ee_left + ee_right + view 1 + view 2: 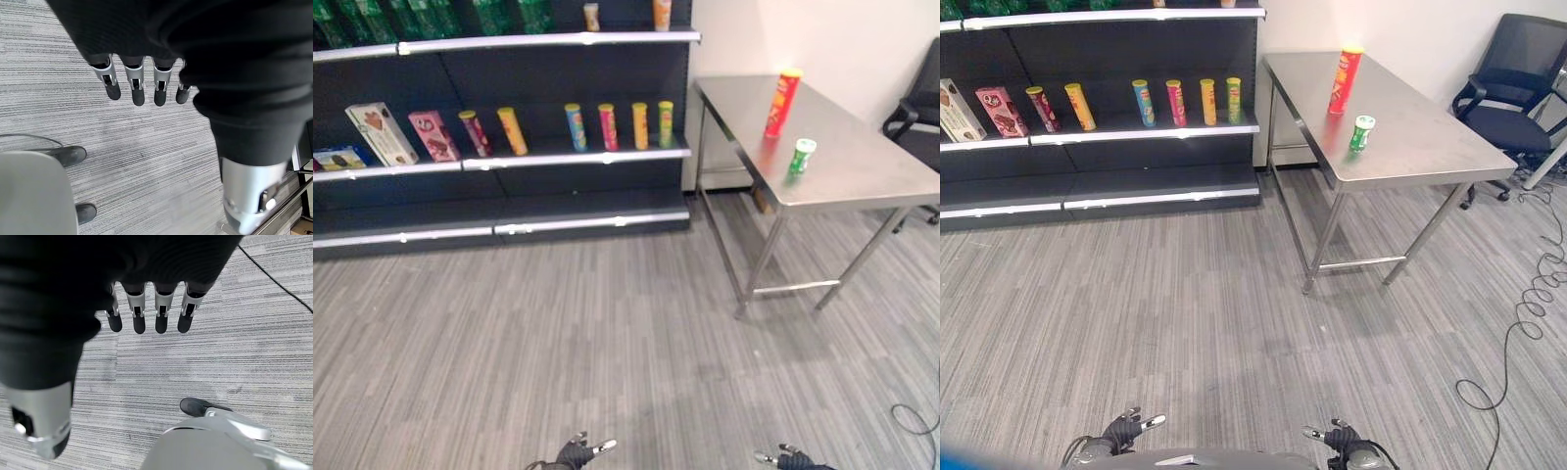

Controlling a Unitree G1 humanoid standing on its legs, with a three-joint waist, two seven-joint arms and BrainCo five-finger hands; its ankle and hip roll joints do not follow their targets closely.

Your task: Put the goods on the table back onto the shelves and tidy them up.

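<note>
Two goods on my worktop (pixel 1430 147), upper right: red can (pixel 1344 80), green bottle (pixel 1361 133).
Left hand (pixel 1123 431) and right hand (pixel 1339 437) low in frame, fingers relaxed, empty.

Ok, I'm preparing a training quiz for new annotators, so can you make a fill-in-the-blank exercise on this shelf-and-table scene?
1. The tall red can stands on the steel ____.
2. The small can beside it is ____ in colour.
3. The left robot hand and right robot hand each hold ____.
4. The black chair stands beyond the table's ____ side.

Missing words: table; green; nothing; right
</note>
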